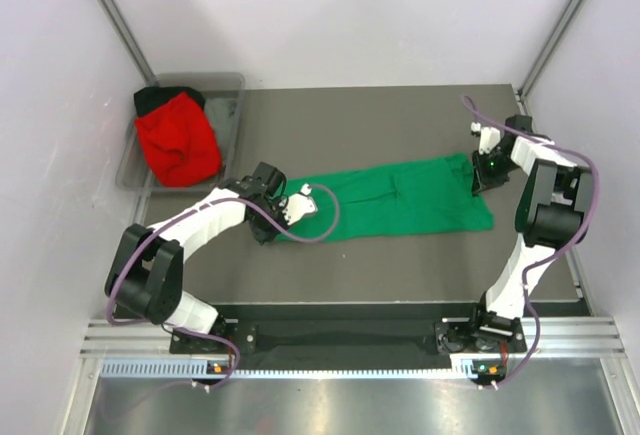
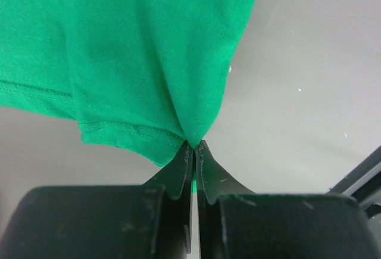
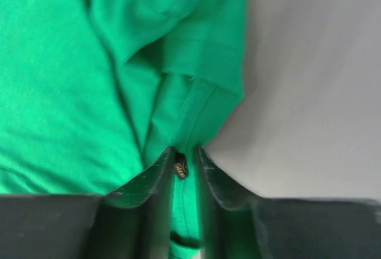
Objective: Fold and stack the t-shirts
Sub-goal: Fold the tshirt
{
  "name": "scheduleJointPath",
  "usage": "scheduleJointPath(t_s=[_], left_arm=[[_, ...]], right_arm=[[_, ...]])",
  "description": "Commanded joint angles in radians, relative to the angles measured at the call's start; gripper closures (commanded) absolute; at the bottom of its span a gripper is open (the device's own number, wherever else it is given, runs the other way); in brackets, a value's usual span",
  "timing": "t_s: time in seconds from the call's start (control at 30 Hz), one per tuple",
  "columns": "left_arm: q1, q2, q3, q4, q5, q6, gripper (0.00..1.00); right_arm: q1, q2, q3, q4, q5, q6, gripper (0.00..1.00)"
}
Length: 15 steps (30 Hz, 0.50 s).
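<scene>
My left jaws are clamped tight on one end of the green shirt [image 1: 400, 200]; my right jaws pinch the opposite end, on the desk [image 1: 400, 125].

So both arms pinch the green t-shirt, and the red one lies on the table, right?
No: the top external view shows the red cloth t-shirt in the grey plastic bin. The left end effector and right end effector pinch the bright green cloth t-shirt.
</scene>
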Motion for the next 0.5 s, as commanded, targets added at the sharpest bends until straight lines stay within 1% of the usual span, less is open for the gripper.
scheduleJointPath(t_s=[0.0,0.07,0.2,0.3,0.33,0.4,0.43,0.47], left_arm=[[-0.011,-0.044,0.006,-0.05,0.029,-0.01,1.0],[-0.021,-0.053,0.005,-0.06,0.029,-0.007,1.0],[-0.064,-0.087,0.014,-0.126,0.068,-0.012,1.0],[-0.133,-0.093,0.031,-0.163,0.097,-0.021,1.0],[-0.174,-0.081,0.035,-0.185,0.095,-0.025,1.0],[-0.216,-0.058,0.052,-0.2,0.083,-0.044,1.0],[-0.251,-0.033,0.057,-0.211,0.08,-0.05,1.0],[-0.268,-0.021,0.069,-0.214,0.08,-0.059,1.0]], right_arm=[[0.001,0.059,0.06,-0.021,0.014,0.011,0.85],[0.01,0.085,0.092,-0.014,0.027,0.012,0.9],[0.061,0.157,0.21,-0.008,0.073,-0.006,0.92],[0.097,0.243,0.344,-0.014,0.083,-0.008,0.93],[0.107,0.292,0.421,-0.02,0.083,-0.009,0.93],[0.142,0.338,0.503,-0.025,0.093,-0.008,0.94],[0.153,0.387,0.585,-0.027,0.097,-0.008,0.94],[0.165,0.412,0.629,-0.033,0.105,-0.011,0.95]])
